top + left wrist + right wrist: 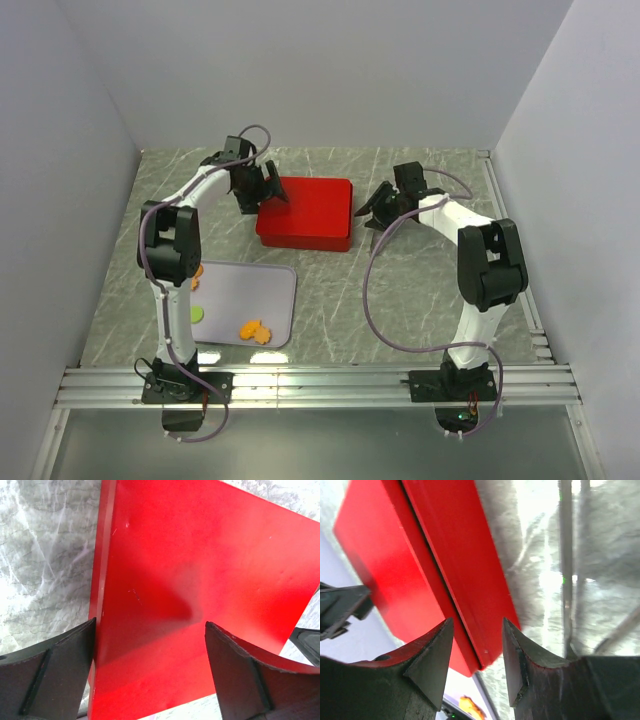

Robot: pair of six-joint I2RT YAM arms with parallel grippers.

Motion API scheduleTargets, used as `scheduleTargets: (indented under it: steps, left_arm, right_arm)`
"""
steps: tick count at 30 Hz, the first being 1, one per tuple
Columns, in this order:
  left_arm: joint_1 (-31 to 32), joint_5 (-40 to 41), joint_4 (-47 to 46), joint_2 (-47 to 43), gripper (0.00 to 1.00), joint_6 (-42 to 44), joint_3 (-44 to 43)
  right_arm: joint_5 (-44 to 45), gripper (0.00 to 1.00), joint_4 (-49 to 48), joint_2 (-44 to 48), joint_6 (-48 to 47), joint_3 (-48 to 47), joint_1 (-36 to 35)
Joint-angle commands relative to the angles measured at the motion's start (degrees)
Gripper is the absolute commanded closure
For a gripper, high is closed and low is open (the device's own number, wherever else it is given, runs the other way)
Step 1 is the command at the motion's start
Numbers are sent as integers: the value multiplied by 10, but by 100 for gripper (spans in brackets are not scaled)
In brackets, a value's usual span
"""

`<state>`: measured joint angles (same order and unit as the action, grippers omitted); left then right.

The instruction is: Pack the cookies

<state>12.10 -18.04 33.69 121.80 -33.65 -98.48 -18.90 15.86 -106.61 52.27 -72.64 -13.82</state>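
Note:
A closed red box (305,212) lies at mid-table. My left gripper (272,192) is open at its left edge; in the left wrist view (150,650) the jaws straddle the lid (200,565) near its corner. My right gripper (368,210) is open at the box's right edge; in the right wrist view (477,640) the jaws flank the box's side seam (455,575) without gripping. Orange cookies (255,330), a green one (197,314) and another orange one (197,272) lie on a lavender tray (270,290). An orange cookie (470,707) shows in the right wrist view.
The tray sits at the front left, partly behind the left arm (165,250). White walls close in the table on three sides. A metal rail (320,380) runs along the near edge, and a track (510,240) along the right side.

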Motion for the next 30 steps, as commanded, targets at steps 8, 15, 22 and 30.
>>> scheduleTargets:
  steps: [8,15,22,30]
  left_arm:
    - [22,6,27,19,1,-23,-70]
    - [24,9,44,31,0,-39,-104]
    - [39,39,96,60,1,-31,-169]
    - [59,93,158,92,1,-1,-211]
  right_arm:
    - [-78,49,-30,-14,1,-12,2]
    - [-107,48,-6,-62,-22,-71,-14]
    - [-116,47,-27,-93,-10,-68,-20]
    - [-120,47,-31,-90,-3,-72,-20]
